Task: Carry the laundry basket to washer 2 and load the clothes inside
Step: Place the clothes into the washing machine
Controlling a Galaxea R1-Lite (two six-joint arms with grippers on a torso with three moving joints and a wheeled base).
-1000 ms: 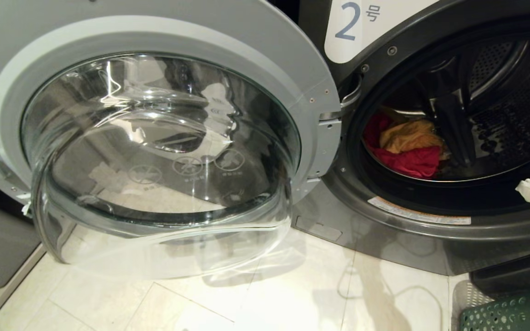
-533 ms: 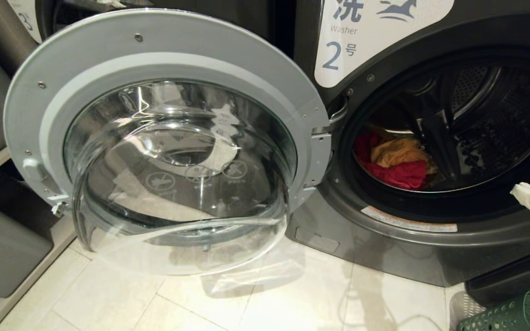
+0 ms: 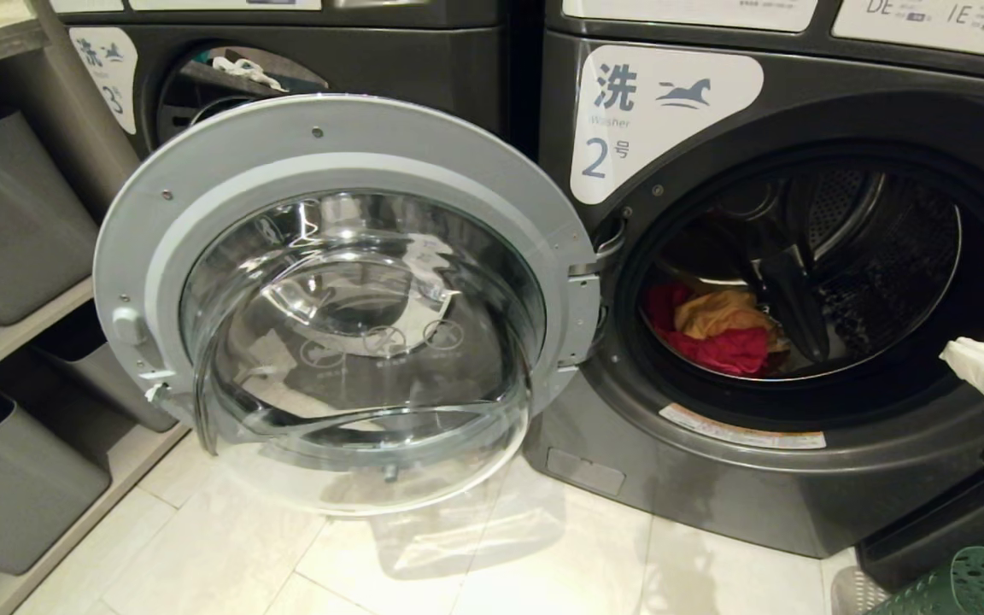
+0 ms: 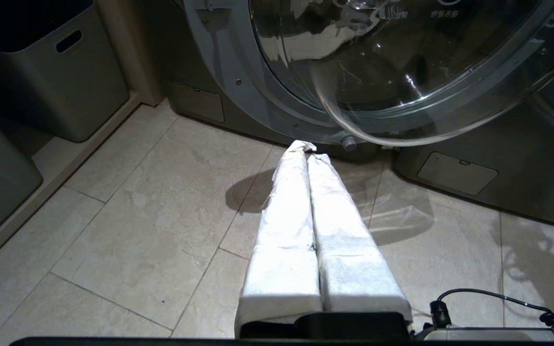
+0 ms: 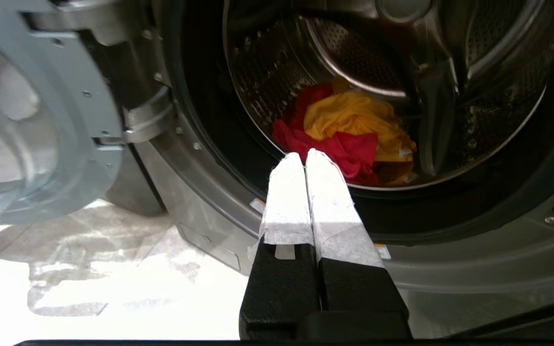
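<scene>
Two pincers show, both clenched on nothing, their white-wrapped fingers pressed flat together. Right pincer (image 5: 306,156) reaches level toward the open mouth of washer 2 (image 3: 782,478), tips just outside the lower rim and apart from the clothes (image 5: 354,134), a yellow garment lying on a red one at the bottom of the drum. Left pincer (image 4: 305,148) hangs low over the tiled floor (image 4: 137,230), pointing at the underside of the washer's swung-open glass door (image 3: 347,299). Off the washer's lower right corner, the green laundry basket (image 3: 970,585) stands on the floor.
</scene>
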